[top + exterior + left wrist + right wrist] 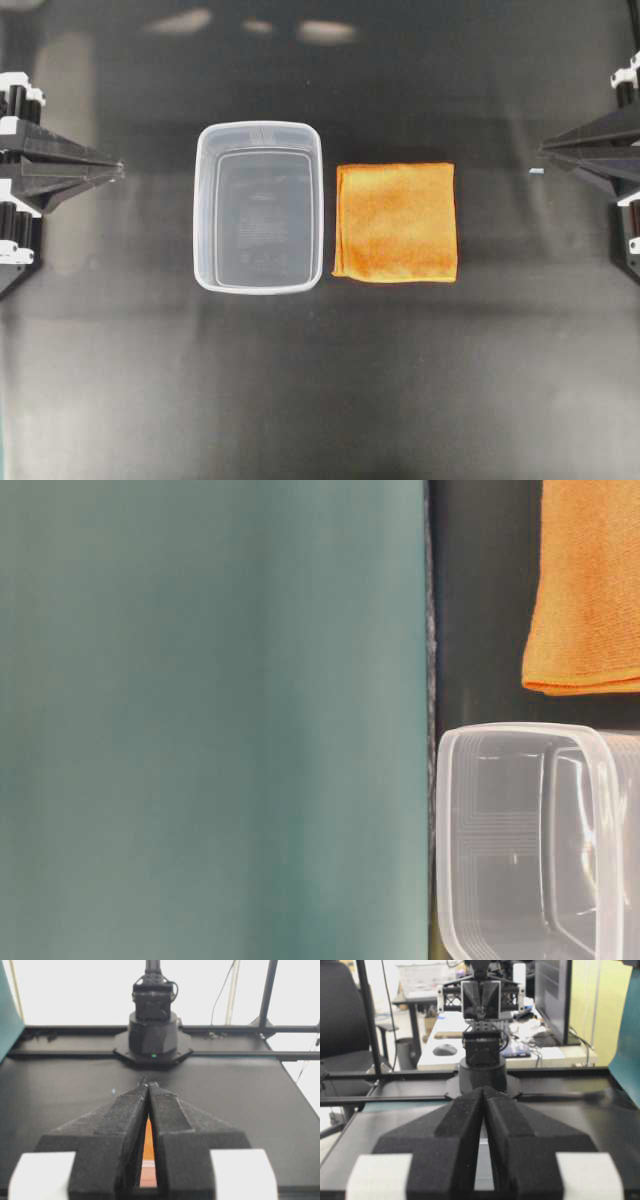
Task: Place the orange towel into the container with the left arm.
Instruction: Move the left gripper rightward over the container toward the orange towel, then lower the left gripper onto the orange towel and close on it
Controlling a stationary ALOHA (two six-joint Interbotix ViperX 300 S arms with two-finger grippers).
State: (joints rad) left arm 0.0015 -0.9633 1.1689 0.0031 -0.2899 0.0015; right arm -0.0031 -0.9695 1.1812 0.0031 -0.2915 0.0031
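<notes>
The orange towel (396, 222) lies flat and folded on the black table, just right of the container (205, 210), a clear empty tub standing upright. Both also show in the table-level view, the towel (590, 580) beside the container (520, 732). My left gripper (118, 168) moves slowly above the table's left edge, shut and empty, well clear of the tub. My right gripper (543, 150) is above the right edge, shut and empty, apart from the towel. In the left wrist view the gripper (148, 1085) is closed, and a sliver of the orange towel (148, 1137) shows behind it. The right wrist view shows its gripper (484, 1090) closed.
A small pale speck (536, 172) lies on the table near the right gripper. A teal wall (210, 720) fills most of the table-level view. Each wrist view shows the opposite arm's base, in the left wrist view (153, 1035) and in the right wrist view (482, 1067).
</notes>
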